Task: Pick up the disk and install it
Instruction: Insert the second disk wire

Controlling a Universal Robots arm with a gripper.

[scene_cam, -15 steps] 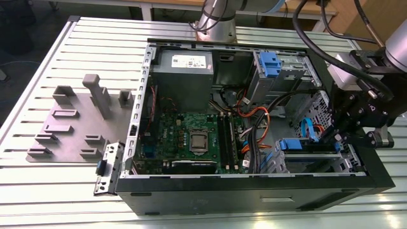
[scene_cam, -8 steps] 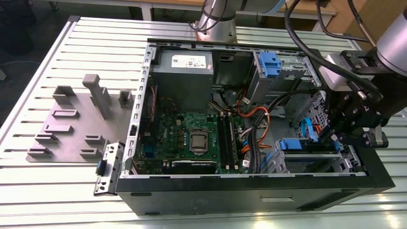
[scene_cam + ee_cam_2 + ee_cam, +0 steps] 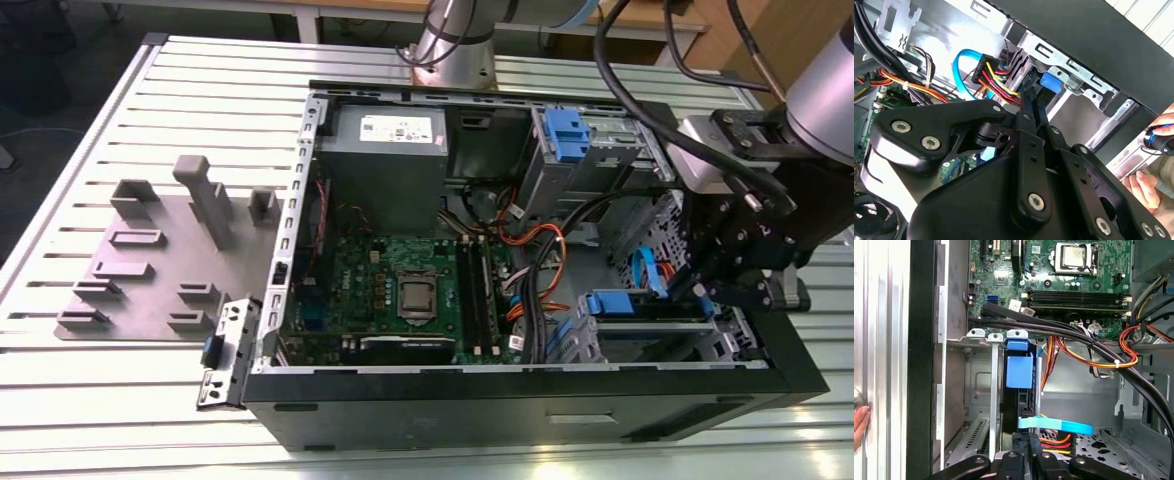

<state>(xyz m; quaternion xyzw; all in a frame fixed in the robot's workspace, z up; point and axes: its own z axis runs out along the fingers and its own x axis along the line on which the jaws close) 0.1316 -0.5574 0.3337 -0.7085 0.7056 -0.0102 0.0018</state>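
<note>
Disk [image 3: 1018,371] is seen seated edge-on in the drive cage [image 3: 989,340] at the computer case's [image 3: 534,405] front corner, blue carrier tab outward, with gripper [image 3: 1026,460] pressed together just behind it, nothing grasped.

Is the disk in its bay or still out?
In. The disk stands on edge inside the metal bay, its blue carrier tab at the bay's mouth, with the gripper close by.
</note>
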